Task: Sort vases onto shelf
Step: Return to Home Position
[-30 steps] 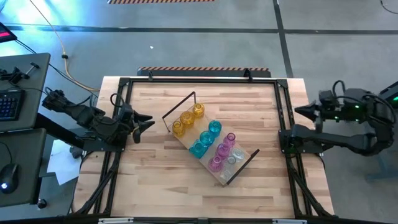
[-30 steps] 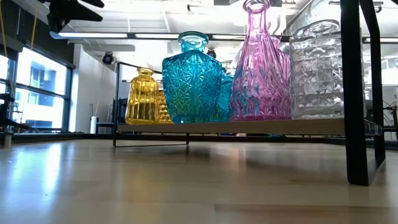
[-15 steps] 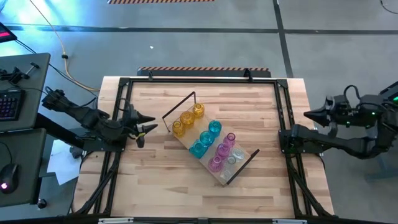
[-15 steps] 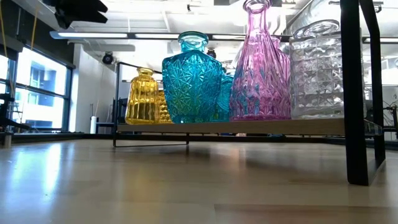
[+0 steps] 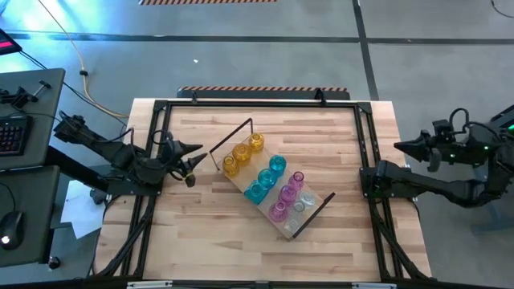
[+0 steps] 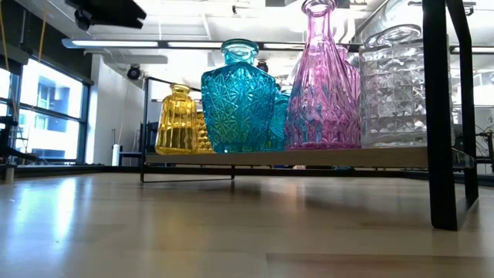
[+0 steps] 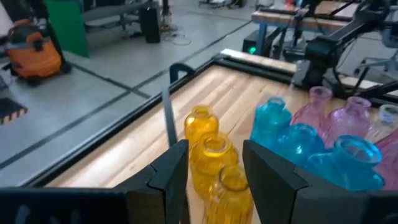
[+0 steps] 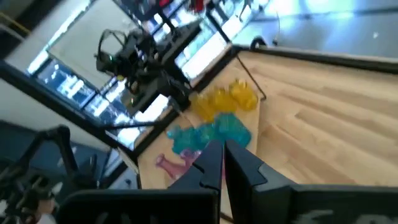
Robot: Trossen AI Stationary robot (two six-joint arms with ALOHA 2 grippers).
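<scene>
The shelf lies slantwise in the middle of the table, with a black frame loop at each end. The vases stand upright on their bases on its board: amber ones at the far left end, then teal, pink and clear ones. My left gripper hovers open over the table's left side, pointing at the amber vases, and holds nothing. My right gripper is shut and empty beyond the table's right edge.
A black metal frame runs around the tabletop, with rails along both sides. A desk with a keyboard stands left of the table. Bare wood lies between my left gripper and the shelf, and along the near edge.
My left gripper has edged toward the shelf and rolled about its own line, still open. My right gripper has drawn back toward the table's right edge and rolled as well, still shut. The shelf and vases have kept still.
</scene>
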